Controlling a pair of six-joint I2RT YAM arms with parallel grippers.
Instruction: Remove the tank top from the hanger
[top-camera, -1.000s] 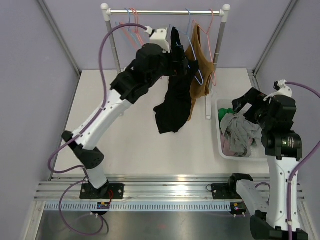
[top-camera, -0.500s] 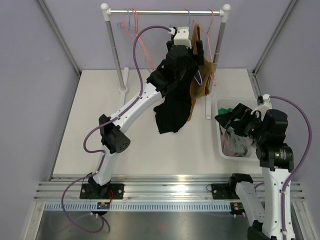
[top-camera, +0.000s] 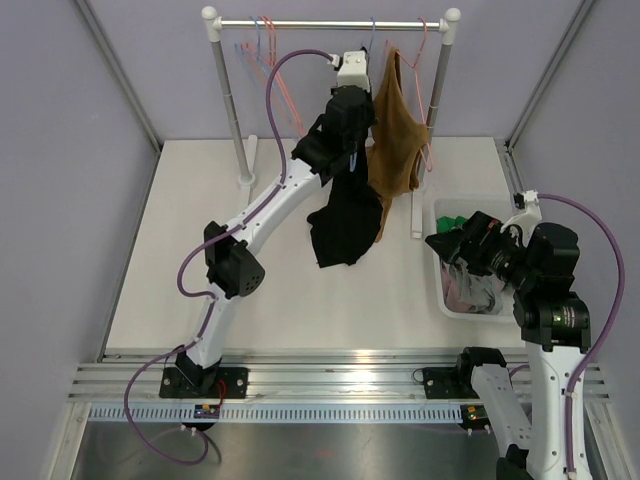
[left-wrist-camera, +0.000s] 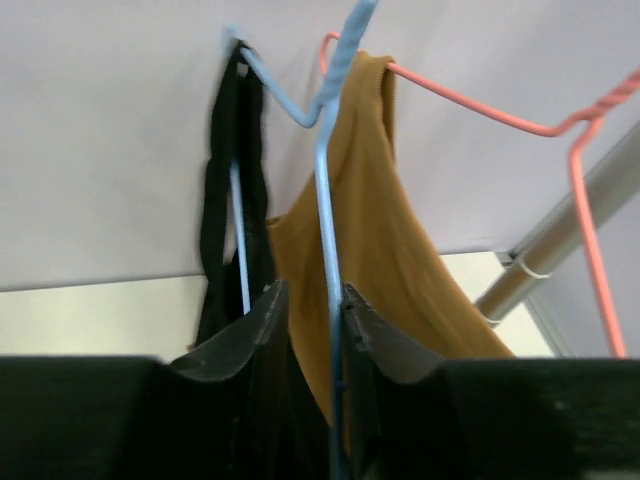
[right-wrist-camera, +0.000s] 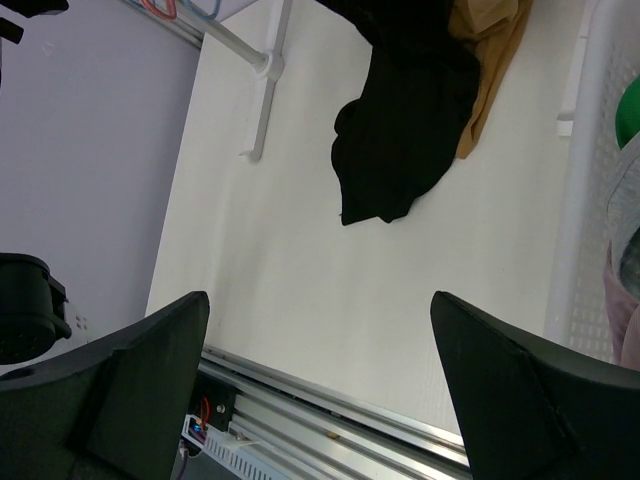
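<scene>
A black tank top (top-camera: 345, 225) hangs from a blue wire hanger (left-wrist-camera: 325, 200) on the rack, one strap (left-wrist-camera: 225, 200) over the hanger's shoulder and its lower part draped down to the table. My left gripper (top-camera: 360, 105) is raised at the rack, its jaws (left-wrist-camera: 315, 295) narrowed onto the blue hanger's wire. The right finger touches the wire, and a sliver of gap shows at the left tip. My right gripper (top-camera: 440, 243) hovers wide open (right-wrist-camera: 320, 297) beside the bin, holding nothing.
A brown top (top-camera: 398, 140) hangs on a pink hanger (left-wrist-camera: 520, 120) right beside the black one. Several bare hangers hang on the rack rod (top-camera: 300, 22). The rack's right post (left-wrist-camera: 560, 230) stands close by. A white bin (top-camera: 437, 270) of clothes sits at the right.
My left arm swung right and down to the hangers, and its jaws went from wide open to narrowed on the blue hanger wire. The right gripper tipped forward and left over the bin.
</scene>
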